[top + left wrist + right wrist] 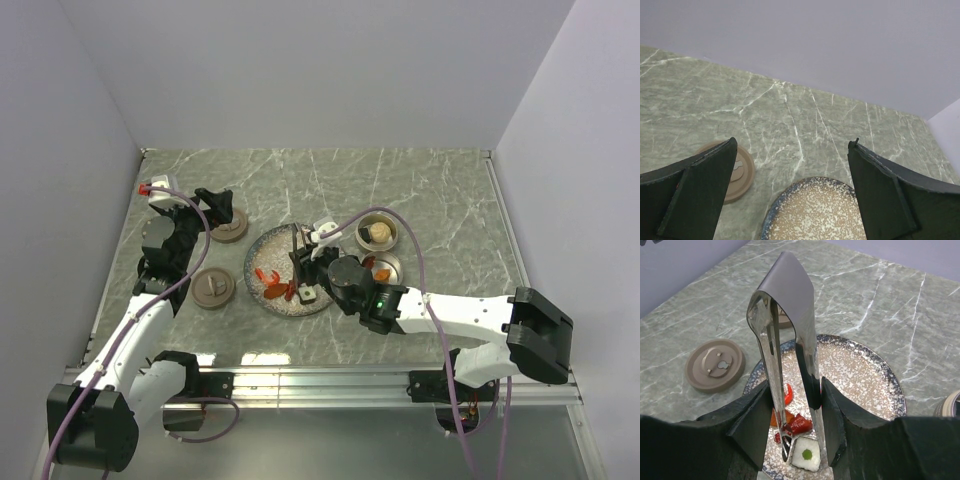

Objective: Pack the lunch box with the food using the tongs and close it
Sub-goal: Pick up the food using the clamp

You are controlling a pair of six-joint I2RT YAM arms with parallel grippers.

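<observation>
The speckled plate (268, 252) holds the food: red and orange bits (799, 424) and a white square with a green centre (807, 455). My right gripper (796, 390) is shut on the tongs (790, 305), which point down at the plate. Their tips stand either side of the white square (306, 295). The lunch box shows as two round tins: one (380, 232) holds a pale ball, the other (383, 268) holds orange bits. Both brown lids (228, 228) (213, 288) lie on the table to the left. Hovering by the far lid, my left gripper (793, 150) is open and empty.
Grey walls close in the marble table on three sides. The left wrist view has the plate rim (771, 214) just below the fingers and a lid (737, 172) at the left. A metal rail (320, 380) runs along the near edge.
</observation>
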